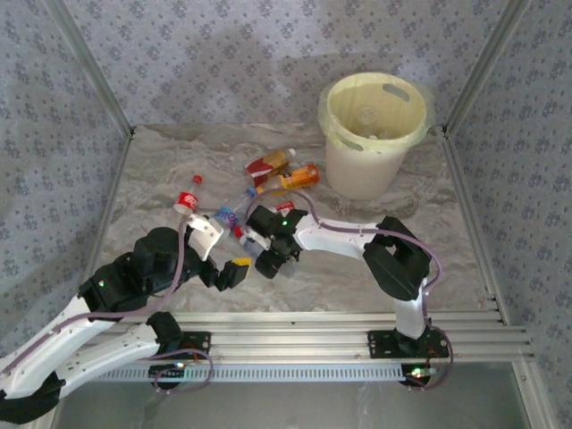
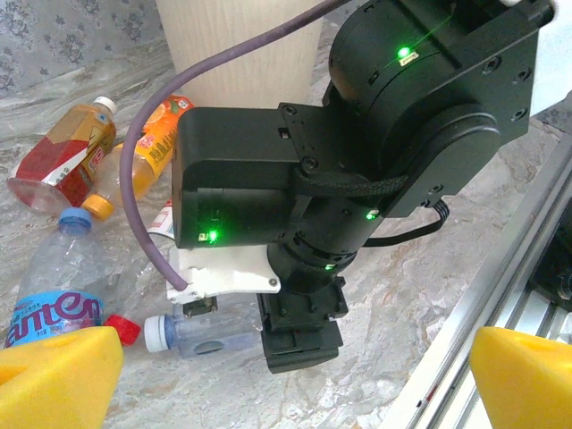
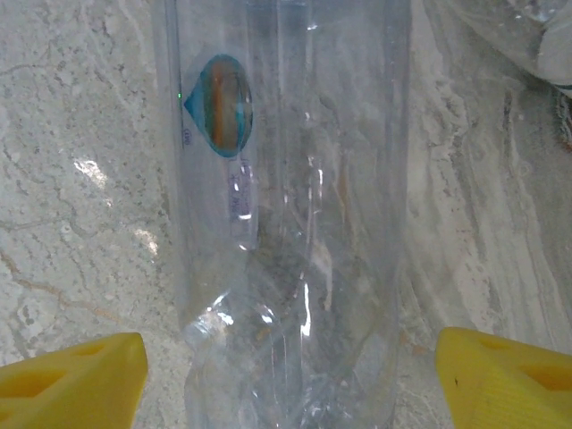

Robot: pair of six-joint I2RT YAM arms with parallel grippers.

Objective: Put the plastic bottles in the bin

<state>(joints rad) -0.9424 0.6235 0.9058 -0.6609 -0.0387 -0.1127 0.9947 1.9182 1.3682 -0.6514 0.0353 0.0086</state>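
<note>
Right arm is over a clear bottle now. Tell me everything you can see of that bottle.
The clear bottle is thin see-through plastic, creased and dented toward one end, with a small blue-and-orange teardrop mark on its side and a pale cap. It lies flat on the marbled table. The right gripper straddles it, open, yellow fingertips either side with a gap, not yet touching.

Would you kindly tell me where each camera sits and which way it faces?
Top external: above and behind, looking down on the table, bottles and bin; left arm and right arm show.
Left wrist: on the left arm, facing the right arm's wrist across the table; left gripper's yellow tips show.
Right wrist: looking straight down at a clear bottle between the right gripper's tips.
Shared: both wrist views show that bottle.
</note>
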